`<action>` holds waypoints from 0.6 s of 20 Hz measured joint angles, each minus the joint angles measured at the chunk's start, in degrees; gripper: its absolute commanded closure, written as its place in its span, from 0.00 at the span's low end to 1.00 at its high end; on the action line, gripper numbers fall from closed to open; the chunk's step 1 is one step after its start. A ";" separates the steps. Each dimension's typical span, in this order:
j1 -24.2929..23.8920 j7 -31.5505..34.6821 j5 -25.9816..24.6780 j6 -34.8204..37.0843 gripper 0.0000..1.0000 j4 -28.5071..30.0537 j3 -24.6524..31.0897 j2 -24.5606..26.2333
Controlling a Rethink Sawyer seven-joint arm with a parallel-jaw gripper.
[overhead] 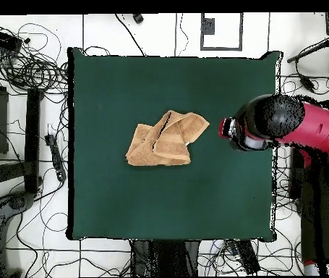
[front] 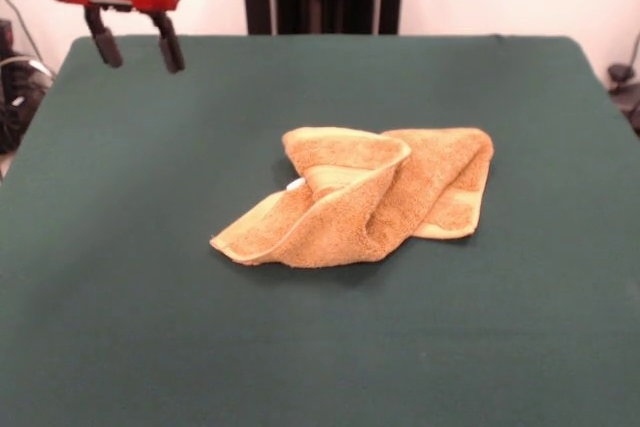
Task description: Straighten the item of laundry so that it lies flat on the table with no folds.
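Not done, barely begun by the look of it. Towel (front: pixel 365 197) still crumpled near mid-table (front: pixel 150 327), a little toward the right in the front view. Folded over itself in at least two thick layers: one flap draped across from upper left down to a pointed corner at lower left, a second lobe bunched at the right with its hem band curling under. Small white tag peeking out at the left edge under the top flap. Ridges and raised folds all over, nothing lying flat.

Gripper (front: pixel 135 49) up at the far left corner in the front view, hanging above the cloth, well apart from towel. Fingers (front: pixel 104 45) spread, nothing between them, no contact with anything. Overhead view: arm head over the table's right edge, towel (overhead: pixel 165 139) near centre, clear gap between.

Left to do, as a judgement: everything. Reach over to towel, pinch a free corner or hem, pull the top flap off, spread the bunched lobe, then flatten remaining wrinkles. Pointed lower-left corner in the front view looks like the easiest grab. Plenty of bare table round towel for spreading it out.
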 measured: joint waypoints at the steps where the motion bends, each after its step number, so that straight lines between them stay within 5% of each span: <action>1: -0.01 0.00 -0.06 0.60 0.00 -0.89 0.01 0.56; 12: 0.32 0.00 -0.43 6.17 0.00 -8.79 0.02 4.50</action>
